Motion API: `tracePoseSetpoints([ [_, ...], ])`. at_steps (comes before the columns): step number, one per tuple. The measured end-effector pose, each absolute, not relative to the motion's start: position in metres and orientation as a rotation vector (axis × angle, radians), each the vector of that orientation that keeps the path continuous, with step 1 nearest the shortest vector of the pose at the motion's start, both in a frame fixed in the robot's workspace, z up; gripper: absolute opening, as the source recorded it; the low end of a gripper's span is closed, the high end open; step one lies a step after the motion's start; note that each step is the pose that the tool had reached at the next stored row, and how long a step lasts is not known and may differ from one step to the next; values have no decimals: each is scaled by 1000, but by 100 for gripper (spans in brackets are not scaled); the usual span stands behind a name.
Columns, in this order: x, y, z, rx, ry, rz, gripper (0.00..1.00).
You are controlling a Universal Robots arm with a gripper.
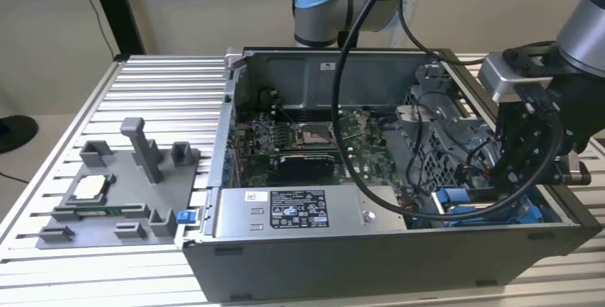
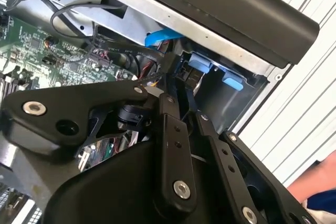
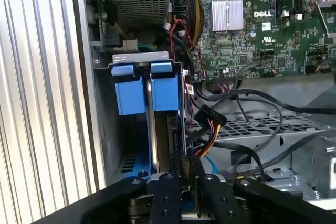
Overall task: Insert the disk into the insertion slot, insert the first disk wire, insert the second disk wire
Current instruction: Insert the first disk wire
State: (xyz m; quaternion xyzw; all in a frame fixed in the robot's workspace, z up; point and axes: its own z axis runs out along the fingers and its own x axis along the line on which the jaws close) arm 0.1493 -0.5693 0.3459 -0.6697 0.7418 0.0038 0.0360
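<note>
Standing on edge, the disk (image 3: 152,132) sits inside the insertion slot (image 3: 110,140).

The disk (image 3: 151,129) was seen edge-on in the first wrist view, a thin silver slab stood upright inside the slot (image 3: 123,148). Two bright blue tabs (image 3: 129,92) were seen at its end, one on each side. The slot, walled in grey-blue plastic, was set in a corner of the computer case (image 1: 378,264), close against its side wall. A black plug (image 3: 208,115) with yellow, red and black wires was found just beside the slot, and a thin blue wire (image 3: 208,162) near it. Whether either was connected to the disk could not be told.
</note>
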Motion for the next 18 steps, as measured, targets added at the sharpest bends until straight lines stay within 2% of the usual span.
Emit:
tracePoseSetpoints([
  [18,144,-573,344,-2052,2247,-24,0],
])
